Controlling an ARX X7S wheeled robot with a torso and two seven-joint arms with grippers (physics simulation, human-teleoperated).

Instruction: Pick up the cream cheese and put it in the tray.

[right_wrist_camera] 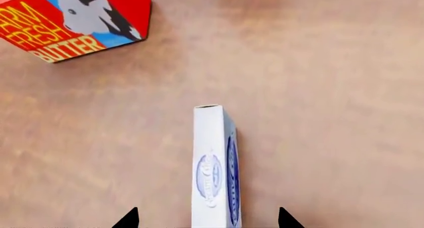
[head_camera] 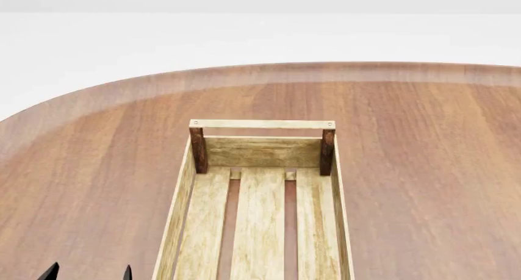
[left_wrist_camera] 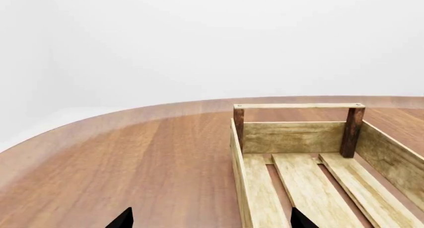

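Both sets of jaws stand spread and grasp nothing: the right gripper (right_wrist_camera: 207, 219) has its dark fingertips (right_wrist_camera: 127, 220) on either side of the cream cheese (right_wrist_camera: 213, 168), apart from the box, and the left gripper (head_camera: 88, 272) hangs released just left of the tray (head_camera: 180, 201). Biggest is the brown wooden table (head_camera: 423, 170), rounded at its far edge. On it the tray runs from near to far, its slatted floor bare. A red butter box (right_wrist_camera: 73, 19) rests well apart from the cream cheese, which lies on the tabletop, outside the tray.
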